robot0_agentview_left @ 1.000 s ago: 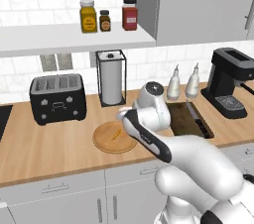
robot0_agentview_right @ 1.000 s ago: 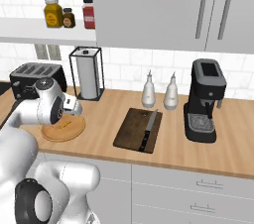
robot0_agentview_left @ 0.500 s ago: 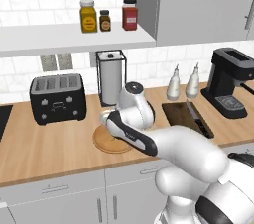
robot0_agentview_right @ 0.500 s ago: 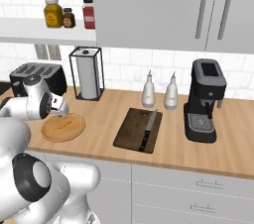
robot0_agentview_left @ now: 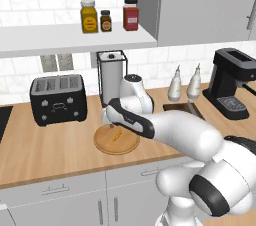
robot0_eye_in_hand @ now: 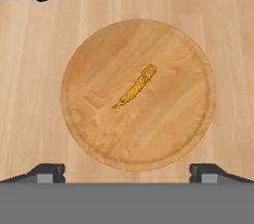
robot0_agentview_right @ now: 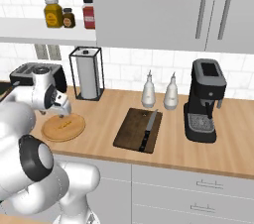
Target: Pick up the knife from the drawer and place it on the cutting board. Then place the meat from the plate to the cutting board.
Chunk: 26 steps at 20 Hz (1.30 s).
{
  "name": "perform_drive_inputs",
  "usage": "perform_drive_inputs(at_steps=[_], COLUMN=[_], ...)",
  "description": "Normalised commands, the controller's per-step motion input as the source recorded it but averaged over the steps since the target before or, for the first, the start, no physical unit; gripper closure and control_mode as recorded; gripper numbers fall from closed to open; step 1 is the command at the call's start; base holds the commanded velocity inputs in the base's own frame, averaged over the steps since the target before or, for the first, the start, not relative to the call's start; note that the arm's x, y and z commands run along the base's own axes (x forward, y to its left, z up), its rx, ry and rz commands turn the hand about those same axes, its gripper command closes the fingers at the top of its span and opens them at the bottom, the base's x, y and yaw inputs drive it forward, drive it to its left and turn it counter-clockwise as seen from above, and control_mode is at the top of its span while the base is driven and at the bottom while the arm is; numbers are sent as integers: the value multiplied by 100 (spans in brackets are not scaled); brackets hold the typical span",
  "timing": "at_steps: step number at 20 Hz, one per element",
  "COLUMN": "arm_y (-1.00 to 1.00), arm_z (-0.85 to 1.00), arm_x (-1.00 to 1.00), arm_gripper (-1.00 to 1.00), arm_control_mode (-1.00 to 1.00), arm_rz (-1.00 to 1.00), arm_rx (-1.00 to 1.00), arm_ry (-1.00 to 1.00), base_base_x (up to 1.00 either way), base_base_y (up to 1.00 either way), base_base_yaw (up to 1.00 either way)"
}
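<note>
Meat (robot0_eye_in_hand: 135, 87) on plate (robot0_eye_in_hand: 89, 134), toaster (robot0_agentview_left: 58, 99) behind

We are in a kitchen. A toaster (robot0_agentview_left: 56, 99) and coffee machine (robot0_agentview_right: 204, 100) stand along the wooden worktop's (robot0_agentview_right: 109, 119) back edge, beneath tiled wall and grey cabinets (robot0_agentview_right: 158, 7).

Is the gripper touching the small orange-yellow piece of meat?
Apart. In the hand view the gripper has its fingertips wide at the bottom edge, and the meat lies alone mid-plate.
</note>
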Motion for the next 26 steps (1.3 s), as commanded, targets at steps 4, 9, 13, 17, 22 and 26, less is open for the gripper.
perform_drive_inputs(at_steps=[4,9,13,17,22,26], arm_y=[0,0,0,0,0,0], arm_z=[-36,-41,-40,-23,-12,-9], arm_x=[22,24,18,16,31,22], arm_gripper=[-100,-100,-100,-100,-100,-100], arm_control_mode=[-100,-100,-100,-100,-100,-100], arm_rz=[0,0,0,0,-2,-3], arm_rx=[-2,-2,-1,-1,-2,0], arm_ry=[0,0,0,0,0,0], base_base_x=[0,0,0,0,0,0], base_base_y=[0,0,0,0,0,0], base_base_yaw=[0,0,0,0,0,0])
